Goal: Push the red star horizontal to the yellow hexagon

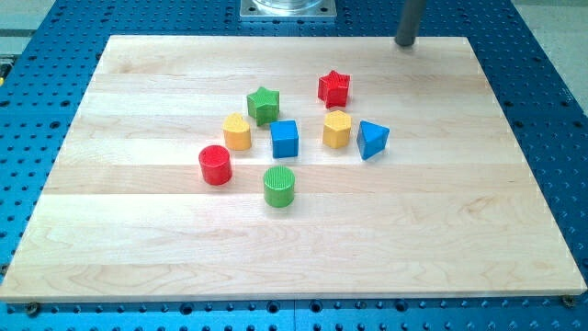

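The red star (334,88) sits on the wooden board above the middle, toward the view's top. The yellow hexagon (337,130) lies just below it, slightly to the right. My tip (405,42) is at the board's top edge, up and to the right of the red star, well apart from every block. The rod rises out of the view's top.
A green star (263,105), a yellow rounded block (237,132), a blue cube (285,139), a blue triangle (372,140), a red cylinder (215,165) and a green cylinder (279,186) cluster near the middle. A metal base plate (288,8) sits at the top.
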`<state>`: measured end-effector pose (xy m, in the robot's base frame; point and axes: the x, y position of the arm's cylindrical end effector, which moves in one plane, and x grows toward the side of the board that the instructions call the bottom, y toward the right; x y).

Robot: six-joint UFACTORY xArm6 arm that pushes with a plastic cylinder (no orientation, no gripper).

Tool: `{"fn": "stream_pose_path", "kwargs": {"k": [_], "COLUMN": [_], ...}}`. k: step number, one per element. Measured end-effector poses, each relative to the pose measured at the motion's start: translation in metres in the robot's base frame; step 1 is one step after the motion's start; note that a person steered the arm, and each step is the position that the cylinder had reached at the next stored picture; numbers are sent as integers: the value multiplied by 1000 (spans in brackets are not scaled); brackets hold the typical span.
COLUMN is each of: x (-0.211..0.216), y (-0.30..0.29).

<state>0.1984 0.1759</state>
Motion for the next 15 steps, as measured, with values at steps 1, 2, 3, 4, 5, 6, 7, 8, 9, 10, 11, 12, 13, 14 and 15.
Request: {"fn": "stream_pose_path", "kwargs": {"k": [1,2,3,4,5,6,7,8,9,10,11,12,13,14,15], "x": [14,62,63,100,130,111,53,75,165,204,204,210,247,248,247], "y": [-67,-88,-91,-91,-91,-91,-93,-119,-122,-122,-121,-120,-94,-44,-17]}}
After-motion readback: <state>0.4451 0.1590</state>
